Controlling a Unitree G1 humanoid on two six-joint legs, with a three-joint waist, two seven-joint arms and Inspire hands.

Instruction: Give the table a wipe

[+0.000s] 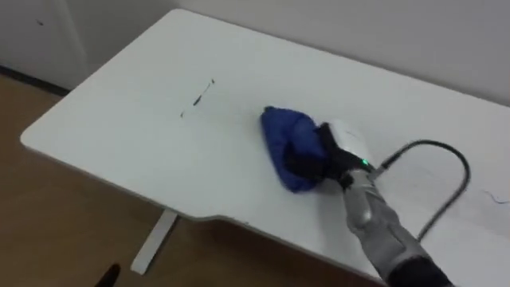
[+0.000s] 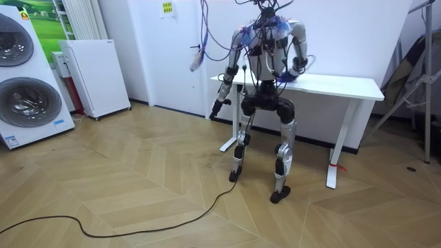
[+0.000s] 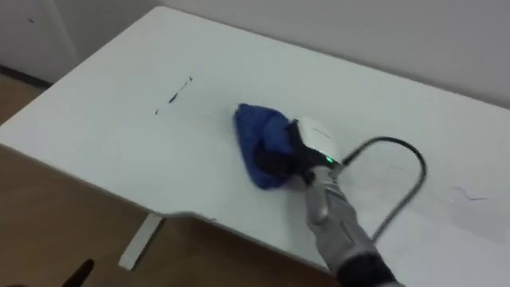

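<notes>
While the room view showed the left hand (image 2: 216, 107) hanging, the right hand (image 1: 320, 158) gripped a crumpled blue cloth (image 1: 283, 137) on the smooth white bench (image 1: 135, 119).

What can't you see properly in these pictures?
Left eye view: whether the right hand grips or just presses the blue cloth; blurred.
Left eye view: the table under the cloth; covered.
Left eye view: what the dark marks are; blurred.
Room view: the left hand by the table's end; too small.
</notes>
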